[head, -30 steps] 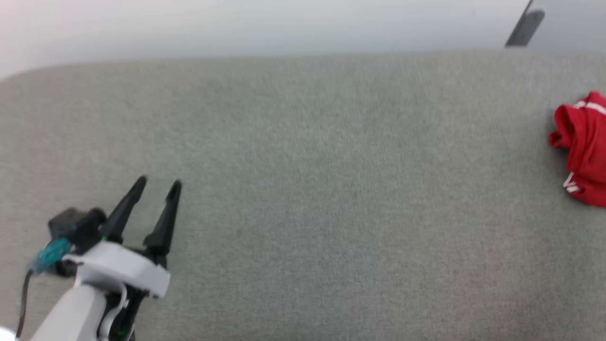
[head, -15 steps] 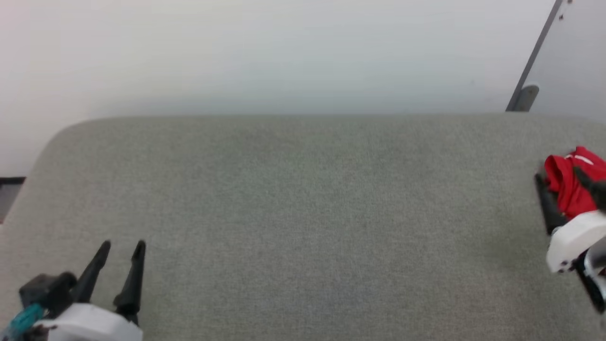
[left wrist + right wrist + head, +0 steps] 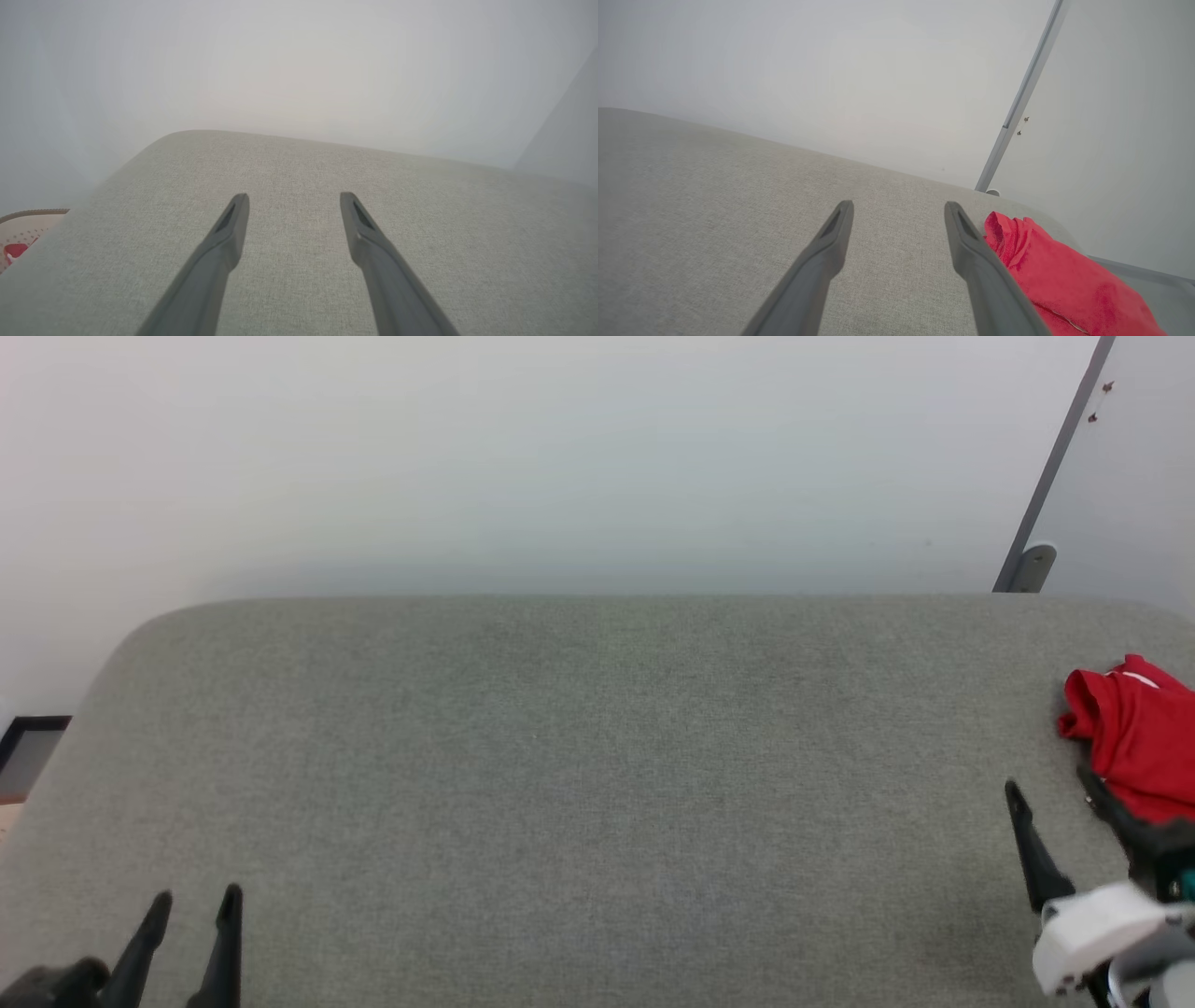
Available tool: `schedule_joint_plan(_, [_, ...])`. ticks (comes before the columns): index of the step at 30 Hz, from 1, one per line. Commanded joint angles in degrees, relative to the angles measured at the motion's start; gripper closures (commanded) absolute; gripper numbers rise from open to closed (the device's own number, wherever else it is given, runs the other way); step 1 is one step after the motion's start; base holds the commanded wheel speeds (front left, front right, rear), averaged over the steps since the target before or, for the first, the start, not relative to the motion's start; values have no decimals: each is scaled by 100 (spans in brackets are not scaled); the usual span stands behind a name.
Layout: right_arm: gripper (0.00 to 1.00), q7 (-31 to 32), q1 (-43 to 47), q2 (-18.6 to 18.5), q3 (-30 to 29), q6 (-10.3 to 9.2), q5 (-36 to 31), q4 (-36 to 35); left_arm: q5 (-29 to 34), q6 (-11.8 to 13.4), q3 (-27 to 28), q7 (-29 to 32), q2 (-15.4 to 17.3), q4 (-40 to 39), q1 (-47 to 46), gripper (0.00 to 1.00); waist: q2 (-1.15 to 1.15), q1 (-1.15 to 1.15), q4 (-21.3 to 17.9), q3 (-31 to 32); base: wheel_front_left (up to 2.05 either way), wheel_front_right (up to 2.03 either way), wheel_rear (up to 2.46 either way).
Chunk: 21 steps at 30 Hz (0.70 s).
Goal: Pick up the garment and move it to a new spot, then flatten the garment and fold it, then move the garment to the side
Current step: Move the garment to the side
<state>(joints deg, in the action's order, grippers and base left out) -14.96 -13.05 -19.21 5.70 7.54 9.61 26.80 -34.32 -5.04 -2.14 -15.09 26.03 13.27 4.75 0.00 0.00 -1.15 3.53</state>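
The garment (image 3: 1134,756) lies bunched at the right edge of the head view. The right gripper (image 3: 1050,789), open and empty, is just below it, red cloth beside its right finger. The left gripper (image 3: 198,894), also open, sits well apart, lower left.

A bare, lab-like room: blank white wall (image 3: 560,457), grey fabric-covered table (image 3: 560,784), grey metal strip (image 3: 1055,476) up the wall.

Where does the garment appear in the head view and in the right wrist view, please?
Head view: garment at the far right edge, just beyond the right gripper.
Right wrist view: garment at lower right, partly behind one finger.
Shared landmark: the slanted grey pole behind it.
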Motion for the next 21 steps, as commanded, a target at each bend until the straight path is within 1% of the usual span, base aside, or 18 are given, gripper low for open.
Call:
schedule_joint_plan(1, [0,-20,216,73,-116,-12,-64,-196,54,-35,83,-4,-85,7,103,0,0,0,11,26,0,0,0])
schedule_joint_plan(8, [0,-21,989,383,-521,-12,-249,-904,244,-165,393,-4,-323,134,218,0,0,0,73,77,0,0,0])
schedule_joint_plan(15, [0,-22,1408,617,-626,-12,-351,-1292,540,-220,486,-4,-400,163,267,0,0,0,80,87,0,0,0])
schedule_joint_plan(21, [0,-22,1563,711,-639,-12,-378,-1463,689,-240,487,-4,-448,148,250,0,0,0,57,93,0,0,0])
